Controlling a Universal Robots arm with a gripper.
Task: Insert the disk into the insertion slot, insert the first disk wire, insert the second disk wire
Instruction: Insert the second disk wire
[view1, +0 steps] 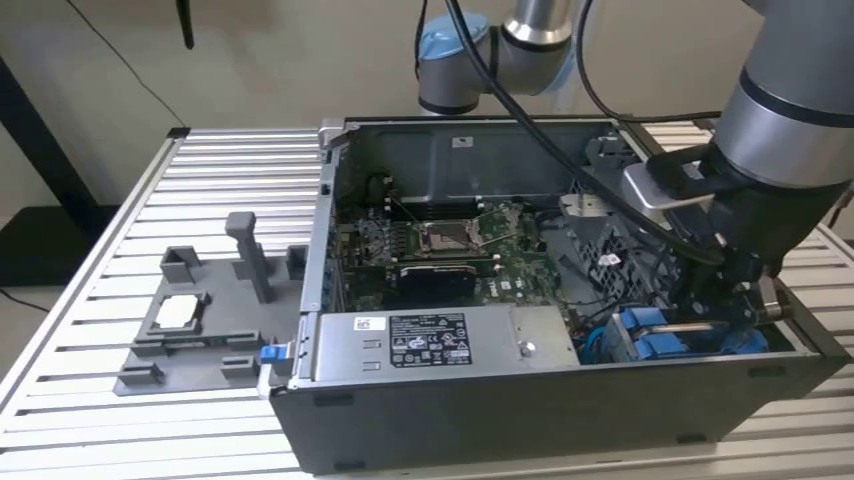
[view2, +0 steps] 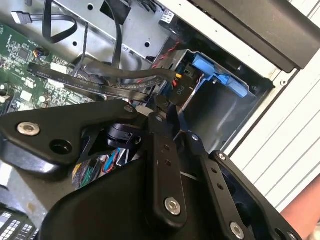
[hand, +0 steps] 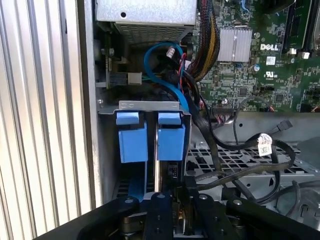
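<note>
The disk sits in the insertion slot (hand: 148, 105), a grey metal bay in the case corner nearest the exterior view's right. Its blue caddy (hand: 171, 142) shows in both wrist views (view2: 217, 72), beside a second blue caddy (hand: 132, 142). In the exterior view the blue fittings (view1: 654, 335) lie just beside my gripper (view1: 727, 320), which reaches down into that corner. My gripper (view2: 167, 107) is shut on a black disk wire connector (view2: 181, 90) with red and black leads, held close to the bay. A blue data cable (hand: 160, 65) curves just past the bay, on the far side from my gripper (hand: 176, 197).
The open computer case (view1: 320, 300) rests on a slatted metal table (view1: 80, 400). A silver power-supply box (view1: 427, 345) lies along the case's near wall, the motherboard (view1: 454, 245) behind it. Loose black cables (hand: 240, 150) cross beside the bay. A grey fixture (view1: 200, 330) stands outside the case.
</note>
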